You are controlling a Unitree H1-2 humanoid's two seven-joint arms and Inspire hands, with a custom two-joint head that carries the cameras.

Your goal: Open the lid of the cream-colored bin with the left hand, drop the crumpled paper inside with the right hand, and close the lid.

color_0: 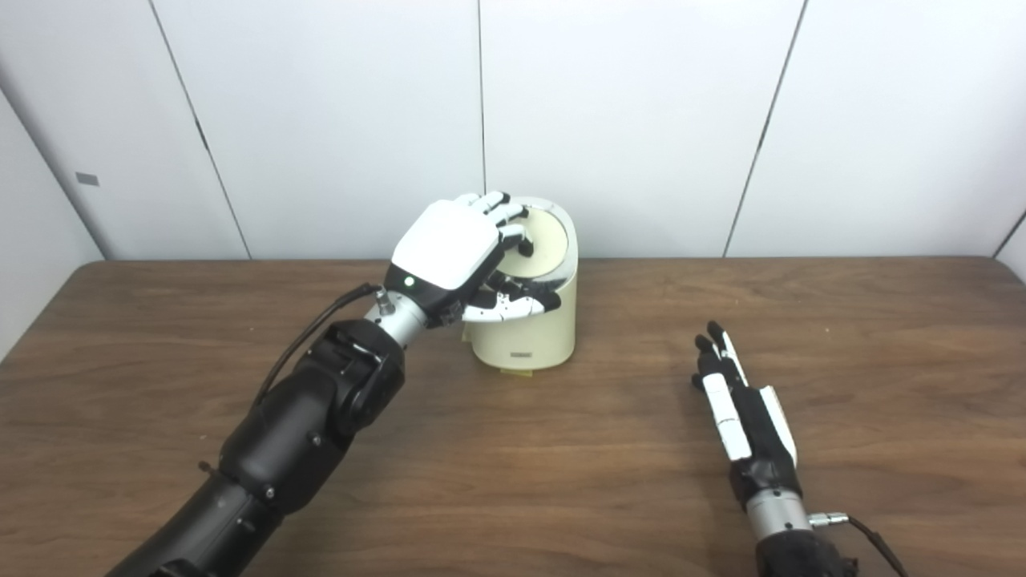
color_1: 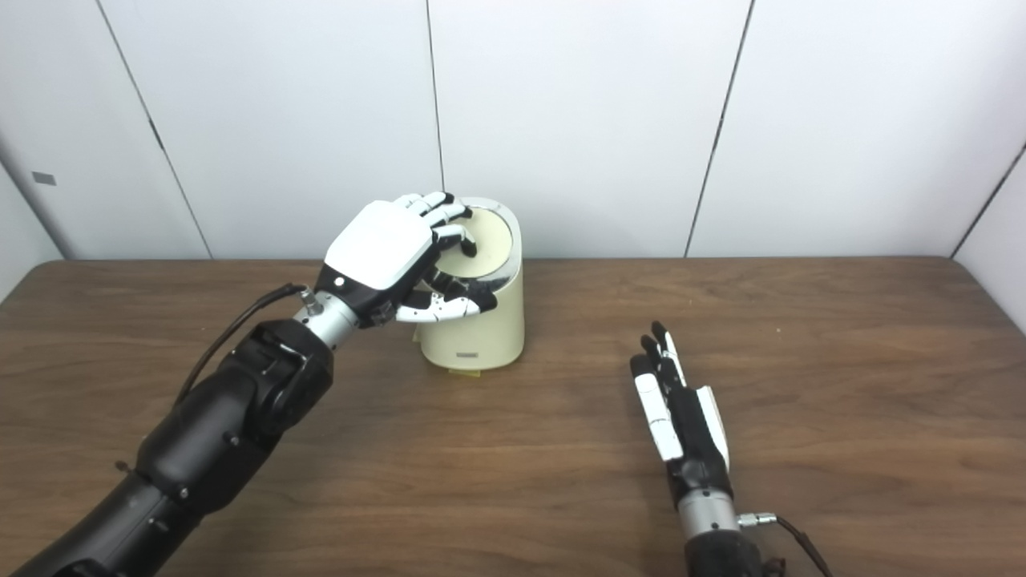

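A brown wooden worktop [color_0: 561, 449] meets white wall panels. A cream-colored bin [color_0: 535, 328] stands near the worktop's back edge, at its middle. The left hand [color_0: 461, 252] rests on its lid [color_0: 549, 240], fingers [color_0: 513, 215] curled over the top. The right hand [color_0: 741, 409] is raised on edge above the worktop toward the front right, fingers straight, together, holding nothing.

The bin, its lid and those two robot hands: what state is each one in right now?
cream-colored bin: upright on the table.
lid: down, closed.
left hand: over the lid, fingers curled on its top, thumb at the bin's front.
right hand: raised on edge above the table, fingers straight, holding nothing.
crumpled paper: not visible.
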